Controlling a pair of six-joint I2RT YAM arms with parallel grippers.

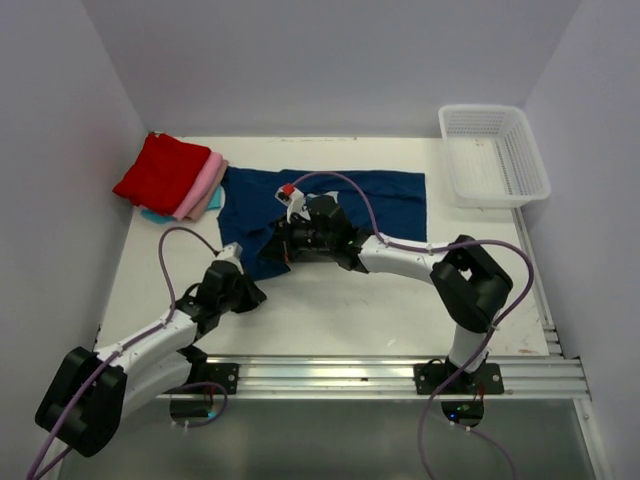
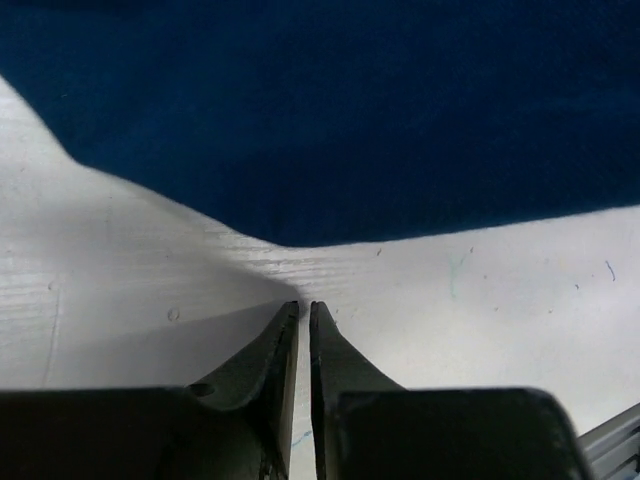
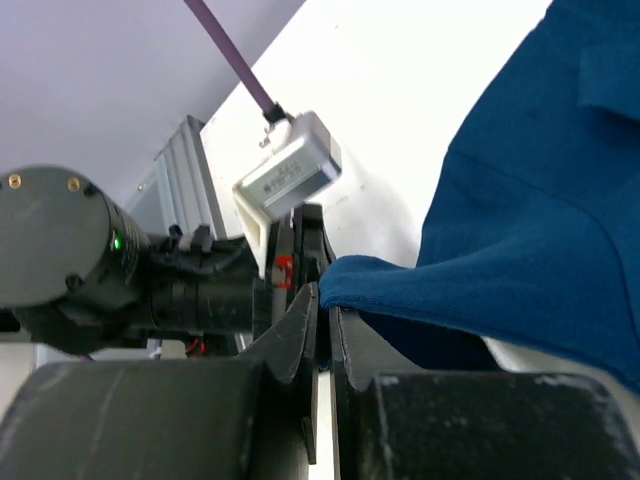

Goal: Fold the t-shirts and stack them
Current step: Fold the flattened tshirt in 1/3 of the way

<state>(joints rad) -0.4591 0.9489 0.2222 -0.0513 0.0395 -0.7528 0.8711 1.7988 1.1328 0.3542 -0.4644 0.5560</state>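
While the right gripper [image 3: 322, 300] is pinching what looks to me like the near edge of the navy t-shirt [image 1: 390, 195], its fingers closed tight and the cloth rising from them in a soft ridge, the left gripper [image 2: 305, 308] is sitting closed too, but on nothing: its tips are resting on the bare table [image 1: 330, 320] just short of the hem. I'm judging that a fold is being set up. To do it well, the left arm is going to need its own hold first, opening, sliding under the edge and closing on the cloth, so that both corners are travelling together. With one hand pulling alone, the cloth is likely to be dragging askew and bunching. Both holds should be lifting only enough to clear the table, then carrying the edge straight over toward the far hem. The navy shirt is lying spread out just beside the white mesh basket [image 1: 497, 203], on the basket's left-arm side, smooth where it is nearest the basket and rumpled at the corner farthest from it, by the left gripper. It is looking deep plain blue, thin and limp, with no print showing. Well apart from the basket, beside the navy shirt, the red t-shirt [image 1: 160, 172], pink t-shirt [image 1: 205, 185] and teal t-shirt [image 1: 155, 215] are lying folded in a slanting pile, red uppermost.
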